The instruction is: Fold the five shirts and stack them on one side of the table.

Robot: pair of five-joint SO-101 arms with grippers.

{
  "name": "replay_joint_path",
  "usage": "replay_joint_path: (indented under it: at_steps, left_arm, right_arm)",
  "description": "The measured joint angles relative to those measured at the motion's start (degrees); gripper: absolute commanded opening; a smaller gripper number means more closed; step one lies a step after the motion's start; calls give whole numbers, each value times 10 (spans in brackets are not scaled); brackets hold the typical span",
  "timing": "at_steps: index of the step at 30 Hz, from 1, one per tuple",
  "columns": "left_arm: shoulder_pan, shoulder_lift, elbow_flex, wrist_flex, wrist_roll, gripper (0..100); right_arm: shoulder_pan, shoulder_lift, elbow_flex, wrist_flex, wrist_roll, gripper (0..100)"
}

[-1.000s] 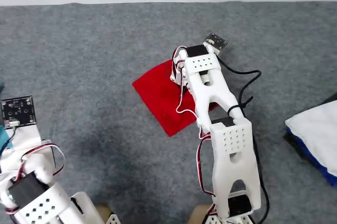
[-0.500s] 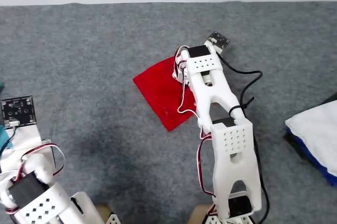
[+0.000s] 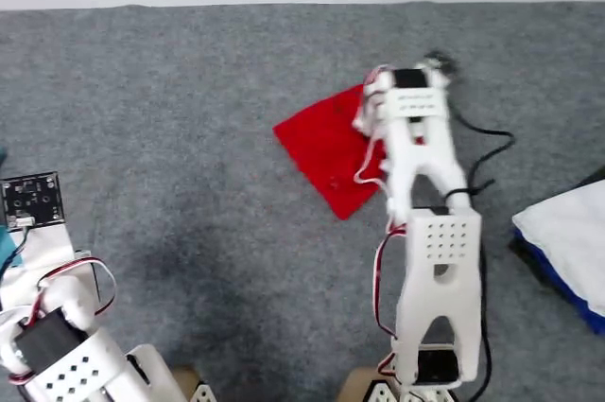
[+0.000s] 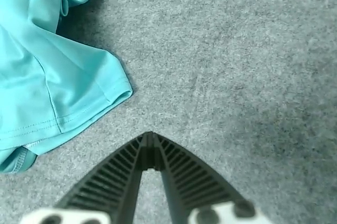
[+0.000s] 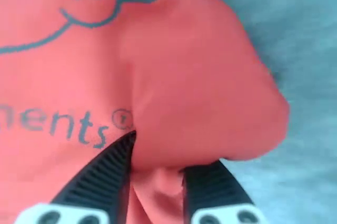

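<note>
One red shirt (image 3: 326,151), folded, lies near the middle of the table (image 3: 170,90), toward its far edge, with a bunch of it clamped in the right gripper (image 5: 158,163). The left gripper (image 4: 151,142) hangs closed beside the teal shirt (image 4: 47,76) at the left edge. If the red shirt is dragged to the stack (image 3: 567,232) at the right edge, I'd worry the rough surface pulls the fold open.

Right arm (image 3: 435,251) stands between red shirt (image 3: 321,147) and folded stack (image 3: 567,232)
</note>
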Motion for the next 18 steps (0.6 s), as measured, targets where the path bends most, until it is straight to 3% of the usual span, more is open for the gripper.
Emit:
replay_joint_path:
  at_steps: [5,18]
  left_arm:
    - [0,0,0,0,0,4]
    - [0,0,0,0,0,4]
  right_arm:
    - [28,0,-120,120,53,9]
    - [152,-58,-136,122,180,9]
